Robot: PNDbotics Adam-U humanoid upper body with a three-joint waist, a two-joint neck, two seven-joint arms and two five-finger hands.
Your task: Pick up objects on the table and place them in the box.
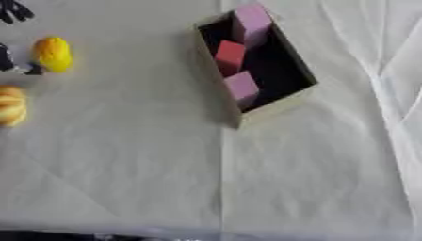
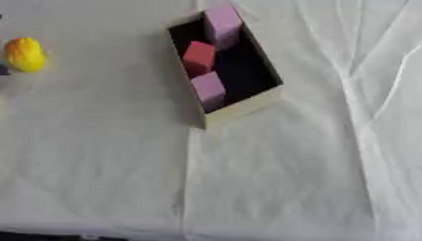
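At far left edge: left hand (image 1: 12,61), fingers unclear | yellow object (image 1: 52,54) just beside it | box (image 1: 298,98) well apart

Table (image 1: 124,164) under creased white cloth; on it: open box (image 1: 276,106), yellow object (image 1: 52,54), orange ridged object (image 1: 12,104).

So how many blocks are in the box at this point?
3, the nearer two along the box's left wall: a pink block at the far end, a red block in the middle, another pink block nearest. The dark interior could hide something.
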